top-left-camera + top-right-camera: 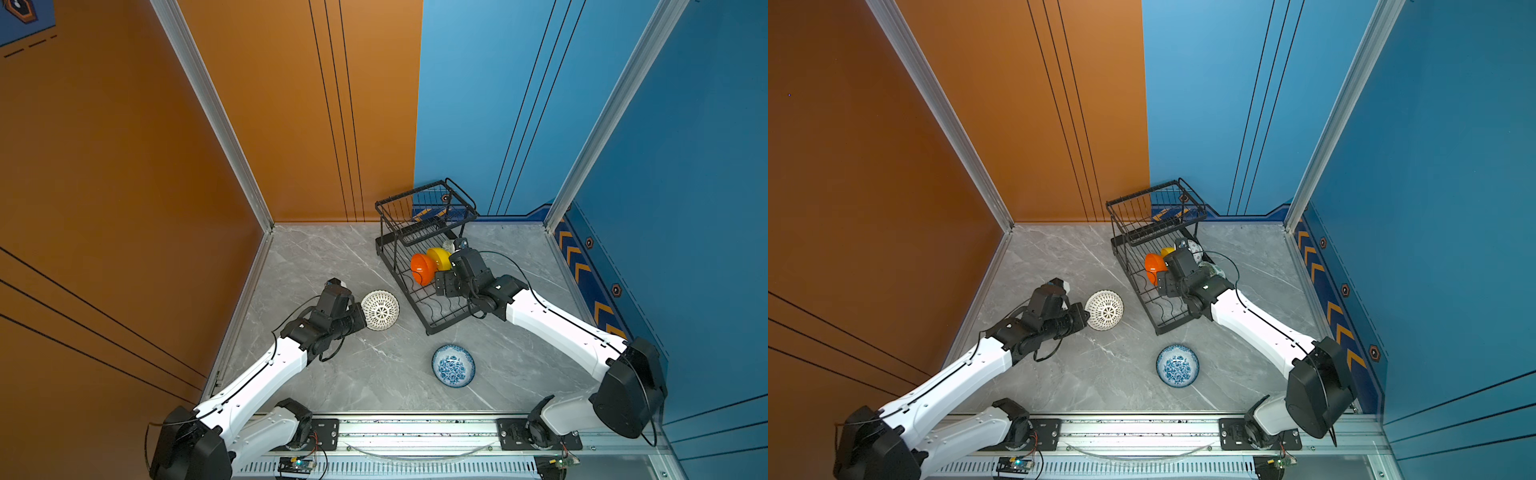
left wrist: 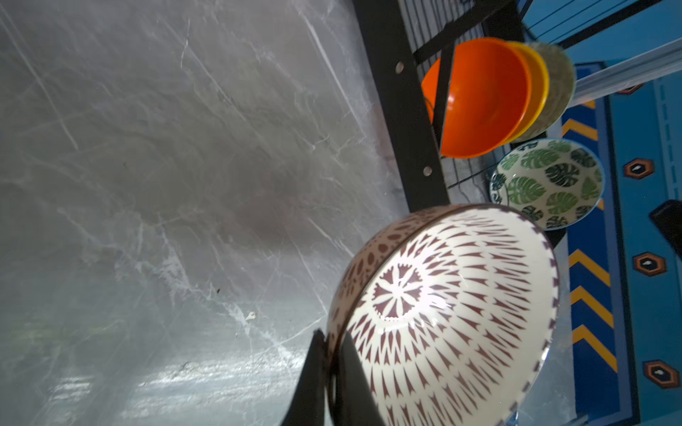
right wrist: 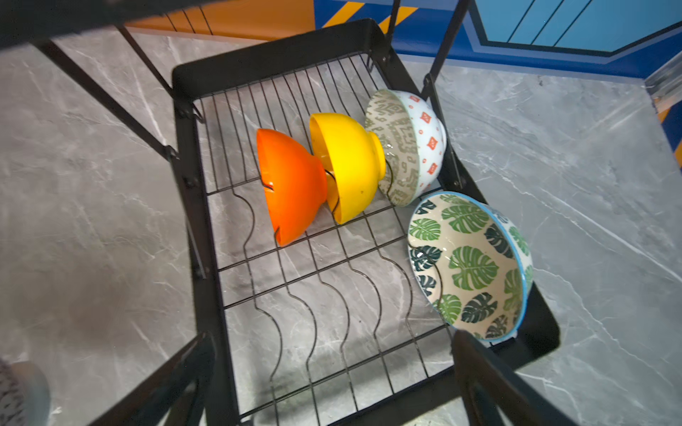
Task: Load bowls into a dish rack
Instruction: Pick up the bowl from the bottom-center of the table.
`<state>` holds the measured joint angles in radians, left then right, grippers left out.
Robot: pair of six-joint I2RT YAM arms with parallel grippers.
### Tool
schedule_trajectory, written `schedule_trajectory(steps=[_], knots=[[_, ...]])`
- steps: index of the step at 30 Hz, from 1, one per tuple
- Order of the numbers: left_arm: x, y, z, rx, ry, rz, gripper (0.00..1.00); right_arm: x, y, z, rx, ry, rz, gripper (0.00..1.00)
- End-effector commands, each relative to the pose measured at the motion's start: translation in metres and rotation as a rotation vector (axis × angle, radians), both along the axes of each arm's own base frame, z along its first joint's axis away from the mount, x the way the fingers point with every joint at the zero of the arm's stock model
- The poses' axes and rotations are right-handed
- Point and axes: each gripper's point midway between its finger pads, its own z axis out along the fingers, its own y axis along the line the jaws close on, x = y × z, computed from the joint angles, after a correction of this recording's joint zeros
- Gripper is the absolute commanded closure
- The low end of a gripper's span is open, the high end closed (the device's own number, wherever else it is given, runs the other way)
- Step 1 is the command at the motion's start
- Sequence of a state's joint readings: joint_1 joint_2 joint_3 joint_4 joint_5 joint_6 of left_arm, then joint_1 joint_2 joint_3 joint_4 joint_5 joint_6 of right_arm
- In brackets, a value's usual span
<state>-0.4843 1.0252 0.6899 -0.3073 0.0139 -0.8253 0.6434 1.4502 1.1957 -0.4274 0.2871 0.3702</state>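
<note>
Item: white lattice-patterned bowl (image 2: 443,313), tipped on edge above the bench (image 1: 353,374), to the left of the dish rack (image 3: 280,55) and apart from it; whether lifted clear or resting on the bench, not to be told. Held by the left claw (image 2: 329,341), closed tight on the rim, one finger inside the wall and one outside. Judged rigid glazed ceramic: fairly heavy for a one-sided pinch, slick, and apt to chip against wire or a neighbouring bowl; likely to swing about the pinch if moved sharply. Best hold: the rim, fingers set deep over the wall; for lowering, edge-on between two wavy dividers. Already racked, on edge in a close row: orange bowl (image 3: 291,188), yellow bowl (image 3: 350,166), grey-green patterned bowl (image 3: 400,147). Just beside them, leaning at the rack's side: leaf bowl (image 3: 468,265). Upright on the bench, near the rack's near corner, untouched: blue-and-white floral bowl (image 1: 453,365). Right claw (image 3: 332,337): spread fully wide, empty, poised over the rack's free slots.
</note>
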Motion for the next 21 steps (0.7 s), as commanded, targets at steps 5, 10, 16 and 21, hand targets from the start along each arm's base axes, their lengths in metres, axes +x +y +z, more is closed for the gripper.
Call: schedule_trajectory(steps=[5,10,16,21], knots=[[0.038,-0.004,0.056,-0.152,-0.271,0.119,1.00,-0.003,0.044,0.037,0.192,0.022,0.066,0.02],[0.050,-0.025,0.075,-0.213,-0.346,0.095,1.00,-0.010,0.082,0.038,0.285,0.066,0.148,0.10],[0.057,-0.039,0.076,-0.215,-0.356,0.080,1.00,-0.018,0.101,0.033,0.284,0.083,0.188,0.22],[0.060,-0.045,0.073,-0.209,-0.353,0.079,1.00,-0.023,0.106,0.023,0.267,0.096,0.195,0.30]])
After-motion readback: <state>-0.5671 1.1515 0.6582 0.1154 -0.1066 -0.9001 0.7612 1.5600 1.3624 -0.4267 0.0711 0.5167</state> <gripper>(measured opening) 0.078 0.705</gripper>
